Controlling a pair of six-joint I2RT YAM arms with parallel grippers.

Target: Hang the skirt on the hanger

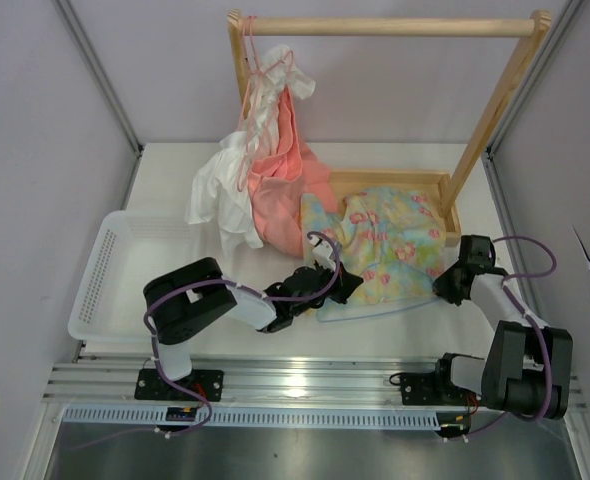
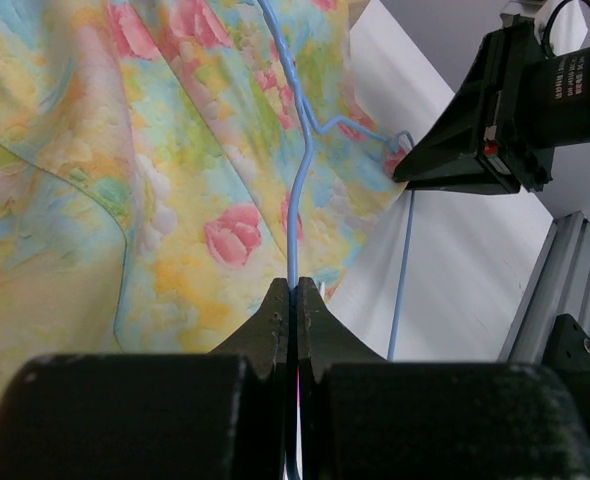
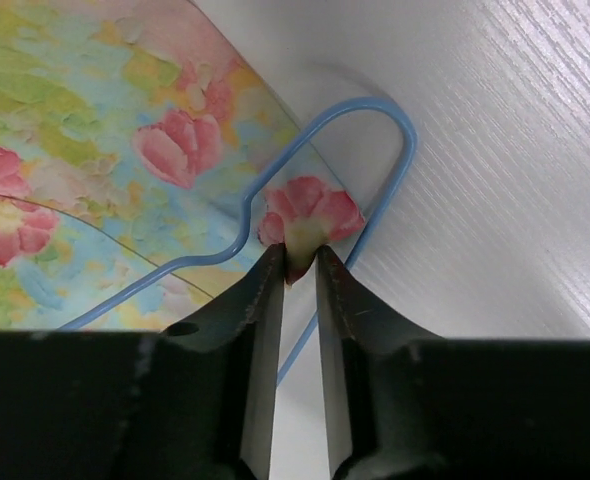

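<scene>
Left wrist: thin light-blue wire hanger [image 2: 297,200] clamped by closed left gripper [image 2: 295,292].
Right wrist: corner of flowered yellow-blue cloth skirt [image 3: 125,120] pinched by narrowed right gripper [image 3: 297,256].

Wooden rack [image 1: 497,105] at back. Pink hanger [image 1: 275,66] on its rail carries salmon-pink garment [image 1: 278,200] and white garment [image 1: 221,192], both drooping onto white table [image 1: 375,335]. White perforated basket [image 1: 97,282] at left.
</scene>
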